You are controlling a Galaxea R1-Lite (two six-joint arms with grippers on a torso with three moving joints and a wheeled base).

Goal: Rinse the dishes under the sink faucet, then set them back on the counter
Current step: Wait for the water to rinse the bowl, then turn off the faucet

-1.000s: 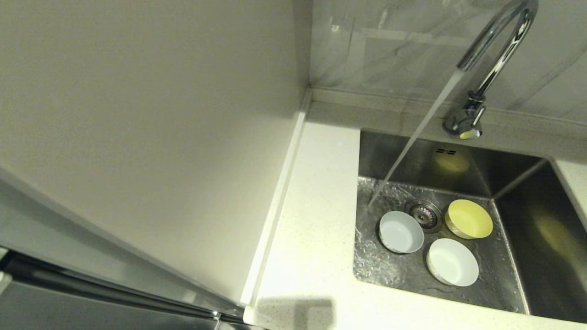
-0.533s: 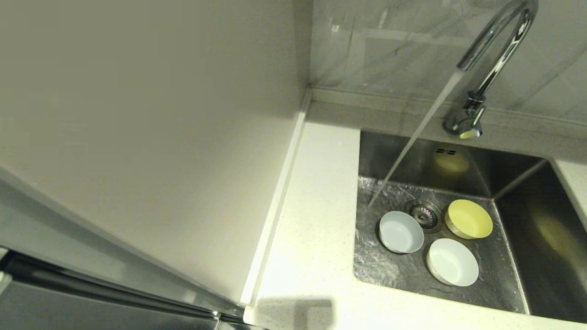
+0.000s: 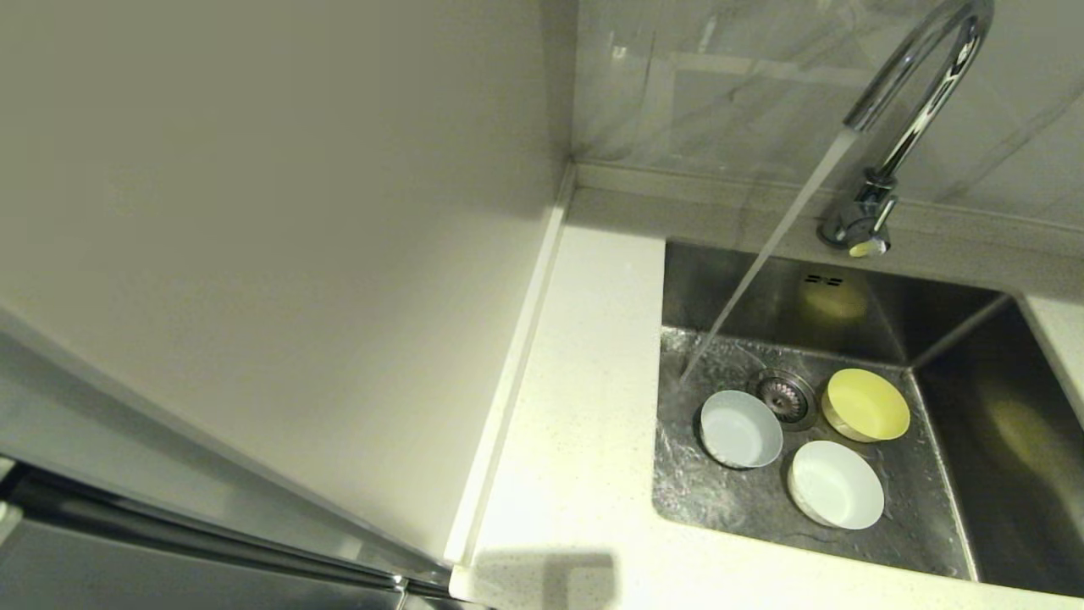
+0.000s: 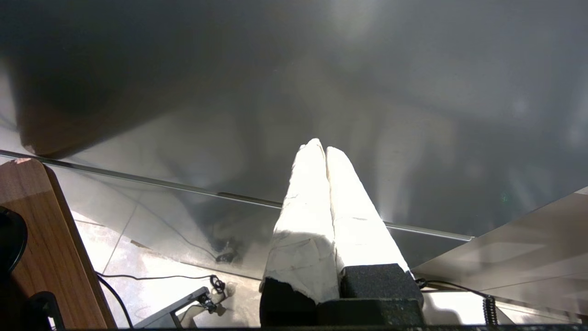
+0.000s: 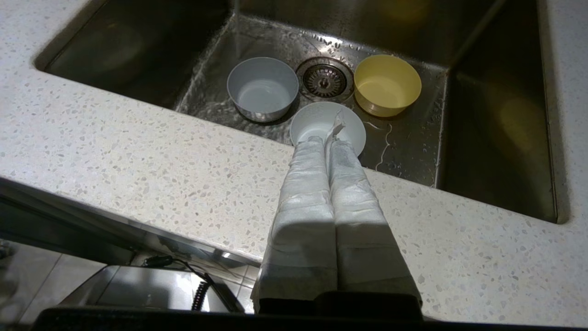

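Three small bowls sit on the floor of the steel sink [image 3: 974, 407] round its strainer drain [image 3: 783, 396]: a grey-blue bowl [image 3: 740, 429], a yellow bowl [image 3: 866, 404] and a white bowl [image 3: 835, 485]. The chrome faucet [image 3: 910, 102] is running, and its stream lands in the sink's left rear corner beside the grey-blue bowl. My right gripper [image 5: 327, 141] is shut and empty, held above the speckled counter [image 5: 138, 156] in front of the sink, its tips lined up with the white bowl [image 5: 314, 120]. My left gripper [image 4: 321, 149] is shut, parked down by a dark cabinet front. Neither arm shows in the head view.
A plain pale side panel [image 3: 279, 254] rises left of the counter strip [image 3: 584, 407]. A low raised back edge [image 3: 720, 191] and glossy wall tiles stand behind the sink. The left wrist view shows floor tiles, cables and a wooden panel [image 4: 50, 248].
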